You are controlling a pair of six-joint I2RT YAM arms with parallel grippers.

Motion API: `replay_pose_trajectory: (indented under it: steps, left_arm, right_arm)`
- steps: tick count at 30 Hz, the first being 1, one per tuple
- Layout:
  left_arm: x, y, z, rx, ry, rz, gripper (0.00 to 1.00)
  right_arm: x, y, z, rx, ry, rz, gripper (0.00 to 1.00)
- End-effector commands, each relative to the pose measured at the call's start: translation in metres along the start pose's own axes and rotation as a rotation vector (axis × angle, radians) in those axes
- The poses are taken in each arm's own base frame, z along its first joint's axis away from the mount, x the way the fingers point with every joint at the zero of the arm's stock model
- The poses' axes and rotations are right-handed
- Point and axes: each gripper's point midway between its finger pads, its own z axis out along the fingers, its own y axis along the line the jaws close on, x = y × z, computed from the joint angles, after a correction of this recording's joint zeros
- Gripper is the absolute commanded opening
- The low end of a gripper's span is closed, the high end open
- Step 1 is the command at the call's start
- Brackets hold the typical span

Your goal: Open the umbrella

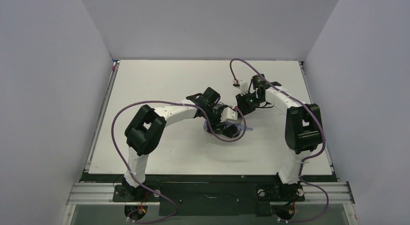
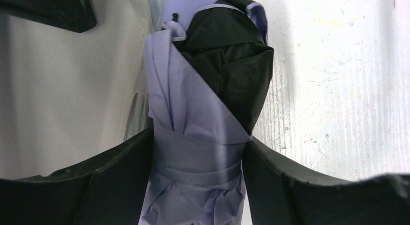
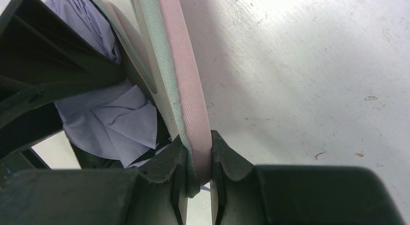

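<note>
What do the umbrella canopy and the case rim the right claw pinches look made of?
Umbrella canopy: thin woven synthetic, lavender outside, black inside; it creases sharply with a slight sheen. Case rim: matte pink band with a pale green, zipper-like fabric edge, probably moulded shell underneath.

Creased matt lavender and black cloth of the umbrella (image 2: pixel 193 138), smooth pale case (image 3: pixel 186 89) rim with woven-looking green trim, matt black plastic jaws, scuffed, scratched white worktop (image 2: pixel 338 89)
</note>
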Motion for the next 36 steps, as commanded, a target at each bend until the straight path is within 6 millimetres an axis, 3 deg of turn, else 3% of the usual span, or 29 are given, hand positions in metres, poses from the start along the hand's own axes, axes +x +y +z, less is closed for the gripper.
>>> replay_pose_trajectory:
  steps: [1,7,13,16,17,18,20,22,25,27,36]
  left_arm:
    - [-0.024,0.015,-0.01,-0.029,-0.069,-0.005,0.63]
    - [-0.024,0.016,-0.008,-0.014,-0.073,-0.035,0.67]
    - [-0.014,0.019,-0.003,-0.024,-0.049,-0.018,0.44]
    - [-0.005,0.023,0.0,-0.088,0.0,0.09,0.53]
    - [0.003,0.014,0.004,-0.088,0.027,0.113,0.53]
    - [0.007,0.018,0.005,-0.116,0.051,0.16,0.52]
    - [0.016,0.006,0.01,-0.103,0.08,0.195,0.43]
    - [0.015,0.006,0.008,-0.11,0.075,0.198,0.31]
    - [-0.004,0.013,-0.002,-0.156,0.026,0.202,0.08]
    - [-0.022,0.023,-0.014,-0.218,-0.034,0.181,0.0]
    - [-0.1,0.087,-0.103,-0.515,-0.384,-0.068,0.0]
  right_arm:
    - [-0.005,0.008,-0.012,0.012,-0.025,-0.048,0.0]
    - [-0.006,0.007,-0.012,0.011,-0.025,-0.05,0.0]
    - [-0.005,0.007,-0.012,0.015,-0.024,-0.049,0.0]
    - [-0.004,0.005,-0.013,0.022,-0.021,-0.043,0.0]
    - [-0.004,0.004,-0.013,0.024,-0.021,-0.038,0.0]
    - [-0.004,0.003,-0.014,0.026,-0.021,-0.032,0.0]
    - [-0.005,0.002,-0.015,0.031,-0.023,-0.026,0.0]
    - [-0.005,0.0,-0.016,0.038,-0.024,-0.02,0.0]
    - [-0.004,-0.006,-0.02,0.058,-0.029,0.003,0.0]
    - [-0.002,-0.014,-0.023,0.077,-0.034,0.034,0.0]
    - [0.009,-0.071,-0.051,0.232,-0.098,0.229,0.0]
